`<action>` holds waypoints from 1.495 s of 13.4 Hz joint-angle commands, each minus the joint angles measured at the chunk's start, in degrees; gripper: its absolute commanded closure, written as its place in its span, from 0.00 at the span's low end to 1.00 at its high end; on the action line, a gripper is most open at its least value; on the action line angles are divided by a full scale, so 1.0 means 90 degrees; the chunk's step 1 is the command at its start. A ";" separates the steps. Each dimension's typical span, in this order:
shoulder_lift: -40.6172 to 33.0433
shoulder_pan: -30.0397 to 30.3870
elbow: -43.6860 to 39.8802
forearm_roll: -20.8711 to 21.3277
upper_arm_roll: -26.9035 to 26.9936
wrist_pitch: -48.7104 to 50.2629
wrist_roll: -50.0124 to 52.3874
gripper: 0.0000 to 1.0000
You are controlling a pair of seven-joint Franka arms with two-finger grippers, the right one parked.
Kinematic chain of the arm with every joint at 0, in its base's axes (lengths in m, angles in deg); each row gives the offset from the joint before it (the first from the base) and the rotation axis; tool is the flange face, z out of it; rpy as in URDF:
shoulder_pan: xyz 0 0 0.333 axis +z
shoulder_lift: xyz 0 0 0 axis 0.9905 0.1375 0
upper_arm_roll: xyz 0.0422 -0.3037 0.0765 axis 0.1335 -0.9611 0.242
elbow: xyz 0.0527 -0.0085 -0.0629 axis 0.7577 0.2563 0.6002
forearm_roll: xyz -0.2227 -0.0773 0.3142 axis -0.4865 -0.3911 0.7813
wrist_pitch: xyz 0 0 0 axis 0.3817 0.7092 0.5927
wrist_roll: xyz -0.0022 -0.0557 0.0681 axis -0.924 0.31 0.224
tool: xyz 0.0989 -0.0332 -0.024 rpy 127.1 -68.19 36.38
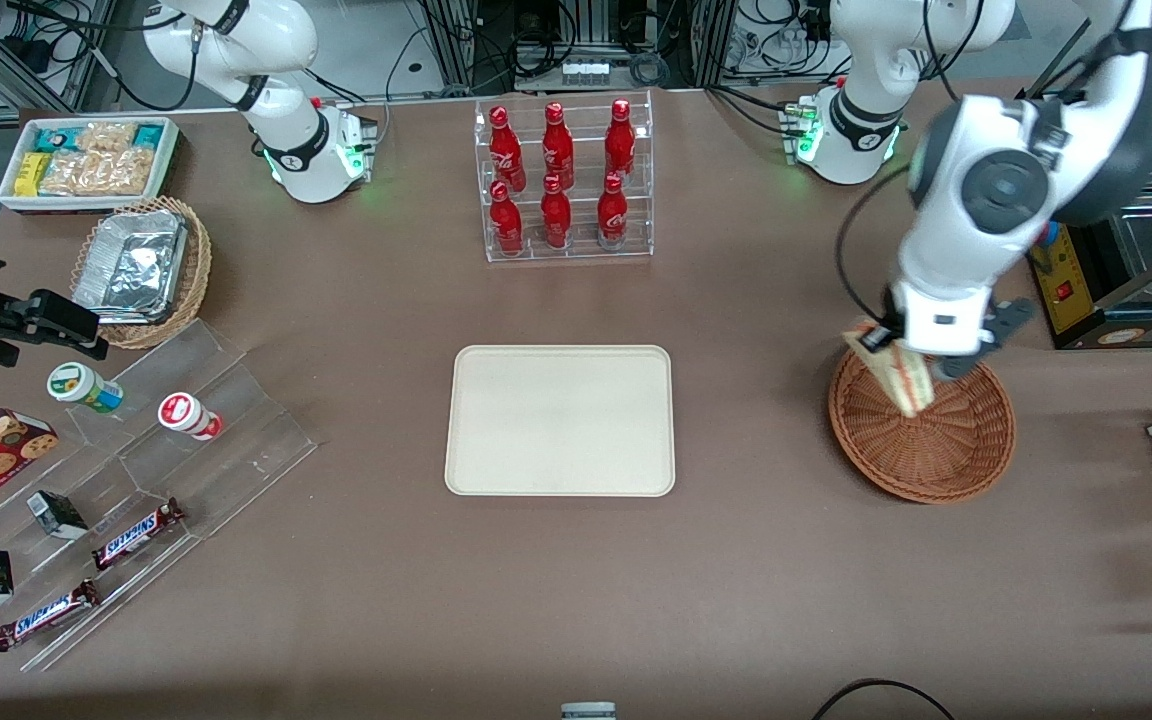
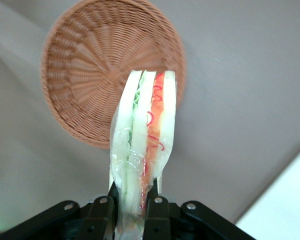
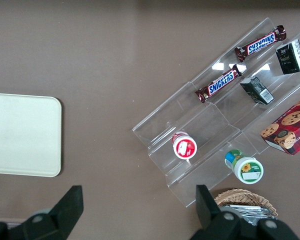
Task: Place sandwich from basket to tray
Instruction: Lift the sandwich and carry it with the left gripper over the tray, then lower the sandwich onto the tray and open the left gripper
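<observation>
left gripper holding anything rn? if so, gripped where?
Yes: the gripper is shut on the sandwich, pinching one end of the wrapped wedge, which hangs clear above the basket.

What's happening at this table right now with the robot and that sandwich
The left arm's gripper is shut on the sandwich, a plastic-wrapped wedge that hangs from its fingers above the basket, lifted clear of the weave. The basket holds nothing else. The tray lies bare in the middle of the table, nearer the front camera than the rack of red bottles. The sandwich has not yet been carried over to it.
</observation>
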 commanded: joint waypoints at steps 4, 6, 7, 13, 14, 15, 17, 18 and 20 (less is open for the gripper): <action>0.1700 -0.1655 -0.1761 0.0017 0.0078 -0.0065 0.0105 0.91; 0.2346 -0.2046 -0.2426 -0.0236 0.0078 -0.0299 0.0086 0.91; 0.2513 -0.2096 -0.2497 -0.0266 0.0068 -0.0600 0.0086 0.91; 0.3694 -0.2467 -0.2488 -0.0159 0.0058 -0.2435 -0.0002 0.91; 0.3841 -0.2545 -0.2498 -0.0149 0.0058 -0.2642 0.0046 0.91; 0.3862 -0.2681 -0.2459 -0.0140 0.0068 -0.2673 0.0008 0.91; 0.3978 -0.2682 -0.2458 -0.0140 0.0068 -0.2702 -0.0022 0.90; 0.4028 -0.2692 -0.2449 -0.0130 0.0078 -0.2732 -0.0022 0.89; 0.4087 -0.2702 -0.2429 -0.0130 0.0078 -0.2732 -0.0031 0.54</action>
